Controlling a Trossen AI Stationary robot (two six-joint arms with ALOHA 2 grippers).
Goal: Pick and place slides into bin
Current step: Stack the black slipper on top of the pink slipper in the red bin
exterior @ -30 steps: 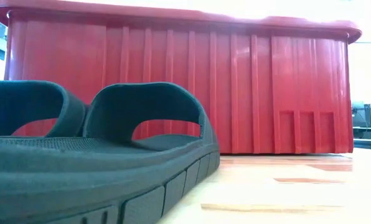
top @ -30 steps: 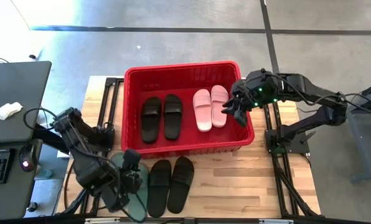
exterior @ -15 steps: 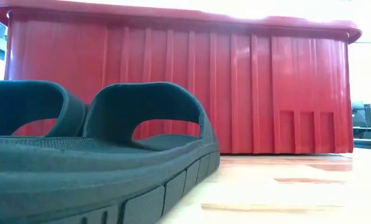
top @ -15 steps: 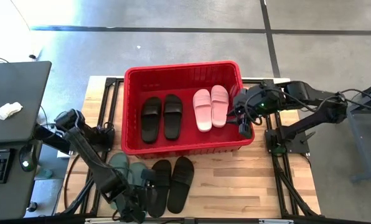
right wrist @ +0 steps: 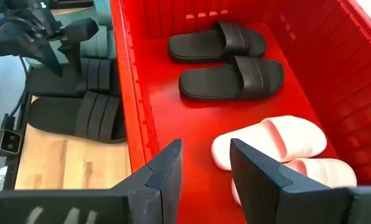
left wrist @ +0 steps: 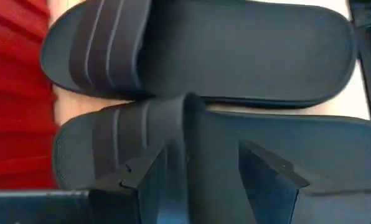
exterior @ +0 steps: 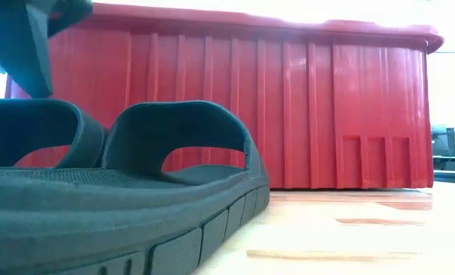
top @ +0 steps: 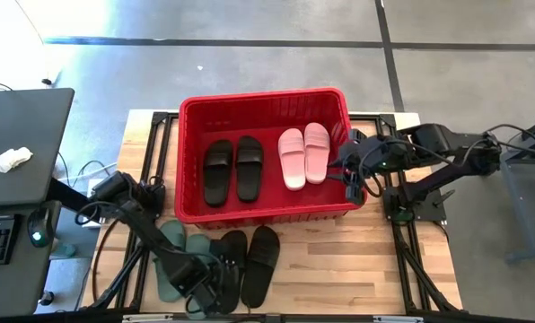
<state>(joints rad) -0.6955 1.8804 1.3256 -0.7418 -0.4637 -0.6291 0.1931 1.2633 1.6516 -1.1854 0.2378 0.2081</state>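
Note:
The red bin (top: 258,97) stands at the table's far middle. In it lie a black pair of slides (top: 233,169) and a pale pink pair (top: 303,154), soles down. In front of the bin, on the wood, rest a sage green pair (top: 165,239) and another black pair (top: 261,263). My left gripper (left wrist: 204,180) hangs open, pointing steeply down, close over the left slide of that black pair (left wrist: 297,143), just behind its strap (left wrist: 117,134). One of its fingers (exterior: 25,46) shows above the strap in the low view. My right gripper (right wrist: 201,165) is open and holds nothing, above the bin's right wall (top: 359,184).
A dark desk (top: 16,152) with a keyboard and a mouse stands left of the table. Metal frame rails (top: 398,197) run along both table sides. Bare wood (top: 357,260) lies at the near right, in front of the bin.
My left gripper has come down and toward the table's near right, from over the green pair to just over the left black slide, rolling as it went. My right gripper has drawn from over the pink pair toward the bin's right wall and rolled. No slide has moved.

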